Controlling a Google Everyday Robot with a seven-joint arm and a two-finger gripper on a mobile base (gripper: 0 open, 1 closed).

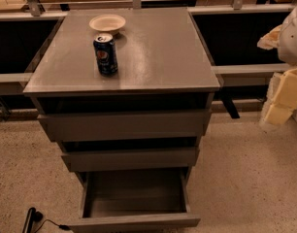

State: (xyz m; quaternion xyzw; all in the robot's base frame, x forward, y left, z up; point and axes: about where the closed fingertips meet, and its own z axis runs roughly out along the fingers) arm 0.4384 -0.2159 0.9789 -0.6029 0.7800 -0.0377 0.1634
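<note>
A grey drawer cabinet (153,57) fills the middle of the camera view. On its top, towards the front left, stands a dark blue drink can (106,54), upright. Just behind the can sits a shallow cream bowl (107,23). The bottom drawer (134,198) is pulled out and looks empty inside, while the two drawers above it are partly pulled out. My gripper (280,98) shows as pale cream blocks at the right edge, below a white arm part (293,33). It hangs beside the cabinet, well clear of the can and bowl, and holds nothing that I can see.
A speckled beige floor (245,178) surrounds the cabinet. A black cable and plug (34,217) lie at the bottom left. Behind the cabinet run metal rails (236,9) and dark openings, with wooden surfaces beyond.
</note>
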